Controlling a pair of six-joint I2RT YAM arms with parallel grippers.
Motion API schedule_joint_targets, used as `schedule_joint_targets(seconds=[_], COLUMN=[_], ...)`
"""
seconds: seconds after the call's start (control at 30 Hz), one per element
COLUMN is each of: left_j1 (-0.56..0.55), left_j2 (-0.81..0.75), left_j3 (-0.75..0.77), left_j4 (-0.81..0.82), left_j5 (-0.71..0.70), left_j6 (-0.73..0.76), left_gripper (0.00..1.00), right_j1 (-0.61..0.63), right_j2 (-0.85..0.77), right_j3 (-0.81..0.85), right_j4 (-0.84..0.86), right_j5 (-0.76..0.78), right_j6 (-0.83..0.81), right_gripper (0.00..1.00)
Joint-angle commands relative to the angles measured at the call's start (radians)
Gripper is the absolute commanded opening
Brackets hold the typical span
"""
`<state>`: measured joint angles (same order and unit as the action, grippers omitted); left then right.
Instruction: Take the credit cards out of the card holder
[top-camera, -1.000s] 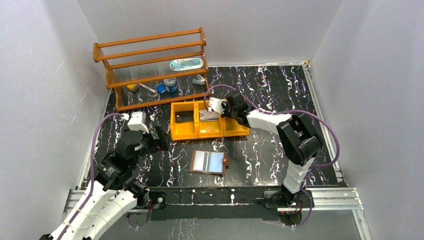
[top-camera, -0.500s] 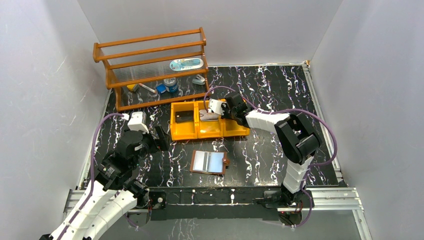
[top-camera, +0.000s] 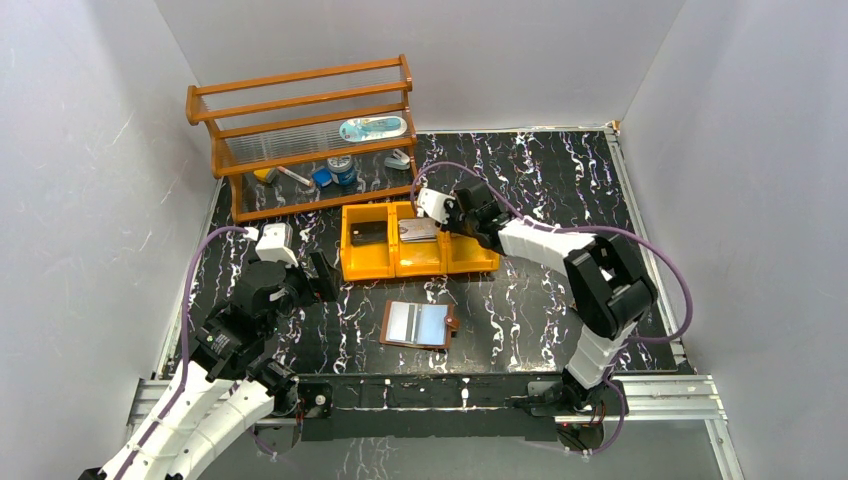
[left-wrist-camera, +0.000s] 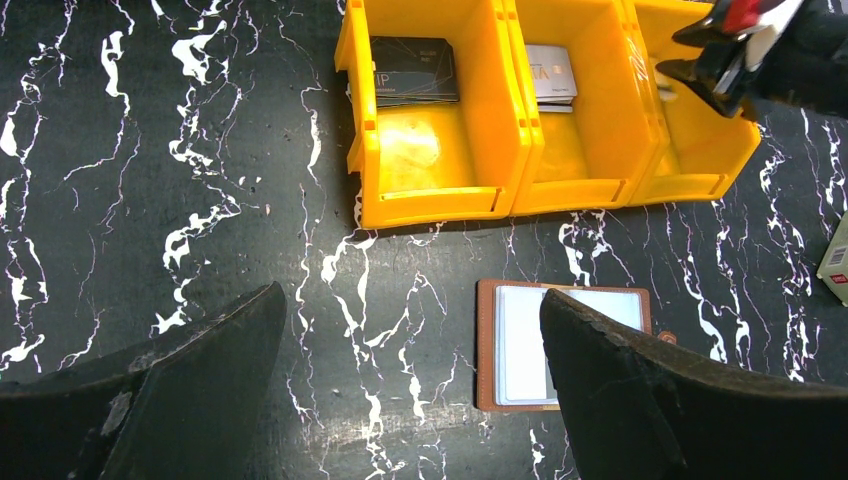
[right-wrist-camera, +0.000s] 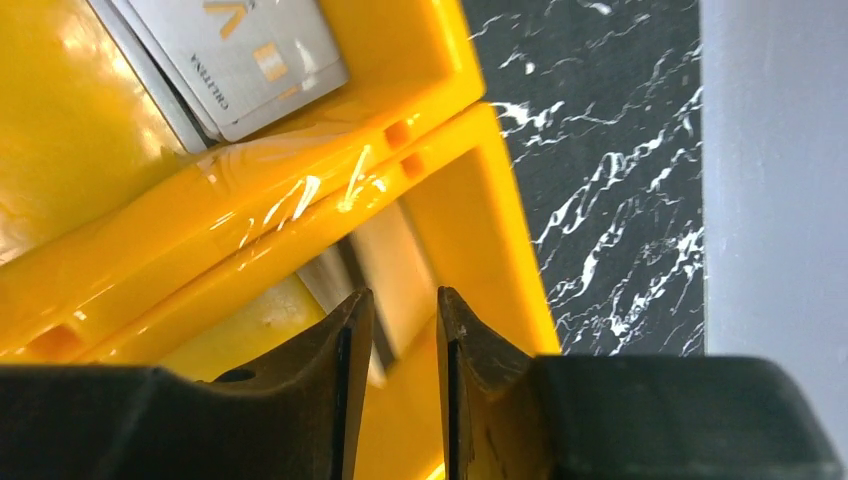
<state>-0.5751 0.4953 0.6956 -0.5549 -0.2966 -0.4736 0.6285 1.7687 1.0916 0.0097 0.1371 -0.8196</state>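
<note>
- Brown leather card holder lies open and flat on the black marbled tabletop, toward the arms' side, its pale glossy sleeves facing up.
- Orange tray sits just behind the card holder and apart from it. It has three compartments, with a dark credit card in the left one and stacked grey credit cards in the middle one.
- Right gripper hangs over the tray's right compartment, its fingers only a narrow slit apart.
- A blurred pale card shows in that compartment, in line with the slit. The fingers do not pinch it.
- Left gripper hovers above bare tabletop to the left of the card holder. Its fingers are spread wide, holding and touching nothing.
</note>
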Motion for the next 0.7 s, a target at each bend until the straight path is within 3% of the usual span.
schedule_joint_targets(seconds=[0.0,0.17,0.27,0.37,0.5,0.67], left_j1=[0.002,0.001,0.002,0.003,0.002,0.002], left_j2=[0.003,0.009,0.013,0.018,0.021,0.026], left_j3=[-0.004,-0.005,-0.005,-0.004,-0.005,-0.004], left_j4=[-0.01,-0.01,-0.009,-0.01,-0.009,-0.009], left_j5=[-0.015,-0.013,-0.012,-0.012,-0.012,-0.007], left_j6=[0.004,0.004,0.005,0.006,0.007,0.007], left_gripper=[0.98,0.98,0.98,0.98,0.99,0.98], right_j1=[-0.005,-0.005,-0.005,-0.004,-0.005,-0.005], right_j2=[-0.1,-0.165,-0.206,-0.228,-0.204,-0.119], right_j3=[0.004,-0.03,-0.043,-0.014,0.067,0.14], right_j4=[0.062,0.094,0.113,0.062,-0.157,-0.369], right_j5=[-0.028,-0.011,0.002,0.036,0.017,0.065], right_j6=[0.056,0.081,0.18,0.476,0.86,1.126], right_gripper=[0.39,0.41,0.45,0.46,0.4,0.34])
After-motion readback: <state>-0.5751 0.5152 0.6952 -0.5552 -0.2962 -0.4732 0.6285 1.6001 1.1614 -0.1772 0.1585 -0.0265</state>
